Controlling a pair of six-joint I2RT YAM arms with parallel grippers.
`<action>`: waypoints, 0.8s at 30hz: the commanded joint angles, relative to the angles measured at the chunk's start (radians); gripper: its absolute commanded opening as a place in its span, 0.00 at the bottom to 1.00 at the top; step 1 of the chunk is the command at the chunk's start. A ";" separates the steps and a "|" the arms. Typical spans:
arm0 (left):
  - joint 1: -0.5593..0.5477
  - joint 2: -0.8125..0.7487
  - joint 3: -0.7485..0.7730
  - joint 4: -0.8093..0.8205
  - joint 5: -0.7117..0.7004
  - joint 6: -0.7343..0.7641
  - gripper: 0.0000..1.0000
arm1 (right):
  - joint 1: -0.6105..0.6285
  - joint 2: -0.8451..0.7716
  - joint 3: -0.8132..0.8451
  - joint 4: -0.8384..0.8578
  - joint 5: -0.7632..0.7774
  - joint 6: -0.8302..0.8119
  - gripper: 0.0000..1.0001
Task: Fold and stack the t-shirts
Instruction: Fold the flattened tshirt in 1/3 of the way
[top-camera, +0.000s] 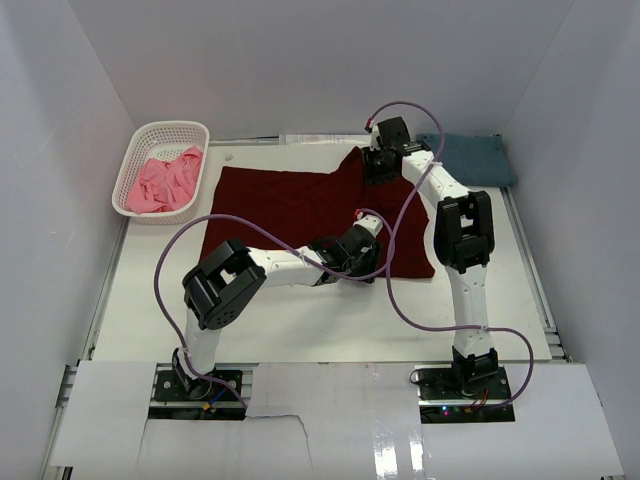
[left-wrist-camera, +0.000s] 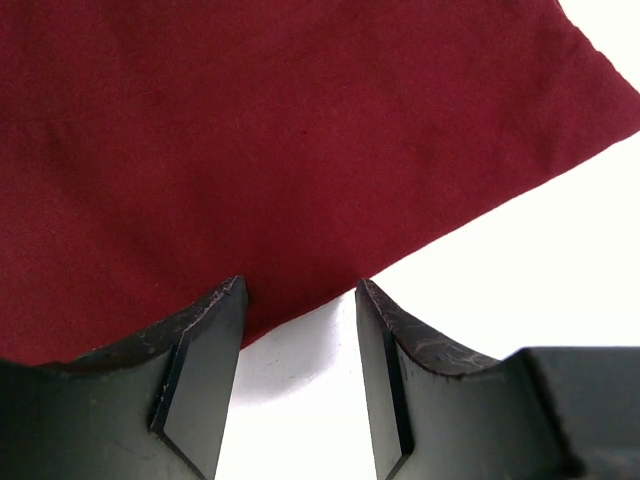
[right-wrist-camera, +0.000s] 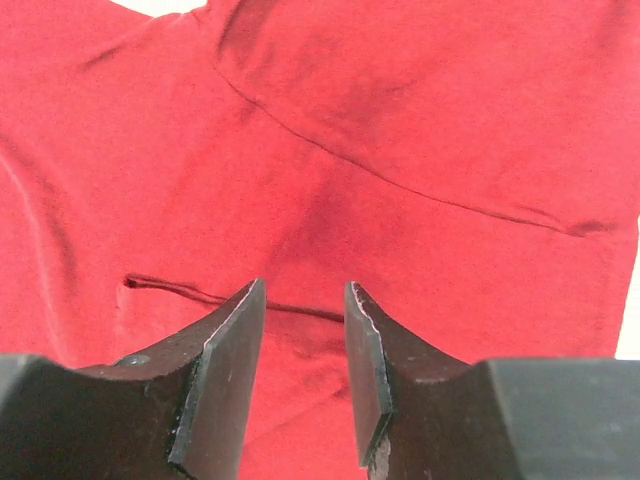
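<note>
The large dark maroon t-shirt (top-camera: 290, 205) lies spread flat across the middle of the table. My left gripper (top-camera: 366, 243) sits low at the shirt's near right hem. In the left wrist view it (left-wrist-camera: 300, 290) is open, the maroon t-shirt's (left-wrist-camera: 250, 150) edge runs right at its fingertips, and bare table shows between the jaws. My right gripper (top-camera: 378, 166) is over the shirt's far right corner. In the right wrist view it (right-wrist-camera: 300, 290) is open just above wrinkled maroon t-shirt cloth (right-wrist-camera: 400, 120) with a seam. A folded slate-blue t-shirt (top-camera: 470, 158) lies at the back right. A pink t-shirt (top-camera: 162, 182) is crumpled in the basket.
The white lattice basket (top-camera: 170, 128) stands at the back left corner. White walls enclose the table on three sides. Purple cables (top-camera: 400, 300) loop from both arms over the near part of the table. A small white scrap (top-camera: 228, 156) lies beside the basket.
</note>
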 joint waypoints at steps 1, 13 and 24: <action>-0.018 0.033 -0.064 -0.198 0.067 -0.009 0.59 | -0.013 -0.097 0.026 0.004 0.025 -0.032 0.44; -0.084 -0.036 -0.087 -0.221 0.104 -0.033 0.59 | -0.031 -0.400 -0.396 -0.067 0.160 0.015 0.43; -0.098 -0.178 0.008 -0.346 0.006 -0.001 0.61 | -0.034 -0.398 -0.482 -0.064 0.121 0.021 0.43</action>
